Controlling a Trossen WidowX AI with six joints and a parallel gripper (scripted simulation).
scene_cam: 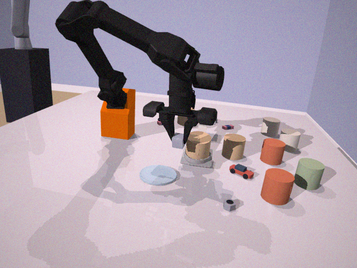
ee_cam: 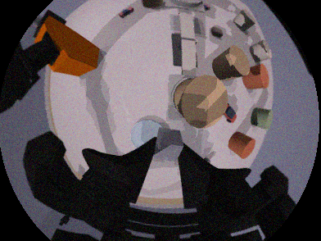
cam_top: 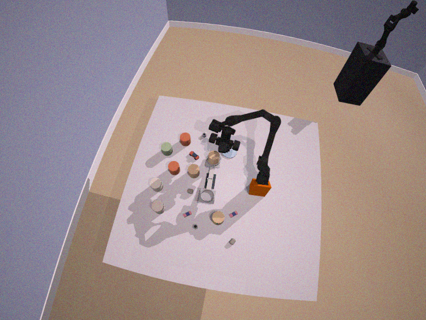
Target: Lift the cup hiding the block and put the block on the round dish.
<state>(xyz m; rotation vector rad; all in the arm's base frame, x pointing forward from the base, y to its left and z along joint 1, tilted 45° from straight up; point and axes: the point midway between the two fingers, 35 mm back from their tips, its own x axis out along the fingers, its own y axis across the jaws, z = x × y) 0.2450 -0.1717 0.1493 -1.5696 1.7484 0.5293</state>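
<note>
My gripper [scene_cam: 178,139] [ee_cam: 167,142] points down, shut on a small grey block [scene_cam: 177,141] [ee_cam: 169,141]. It holds the block in the air, near the round pale-blue dish [cam_top: 231,154] [scene_cam: 148,176] [ee_cam: 140,133] and beside a tan cup [cam_top: 213,157] [scene_cam: 199,145] [ee_cam: 205,100]. That cup stands upright on one end of the grey balance [cam_top: 212,200] [scene_cam: 187,161] [ee_cam: 189,55]. The balance's other end holds no cup. The dish bears only a shadow, with no cup above it. In the top view, the fingertips and block are hidden under the arm.
Tan cups [cam_top: 193,171] [cam_top: 217,217] stand on the table off the balance. Red cups [scene_cam: 277,187] [scene_cam: 272,151], a green cup [scene_cam: 309,174] and whitish cups [cam_top: 156,184] [cam_top: 157,206] stand farther out. A red toy car [scene_cam: 241,170] and a nut [scene_cam: 230,205] lie near the balance.
</note>
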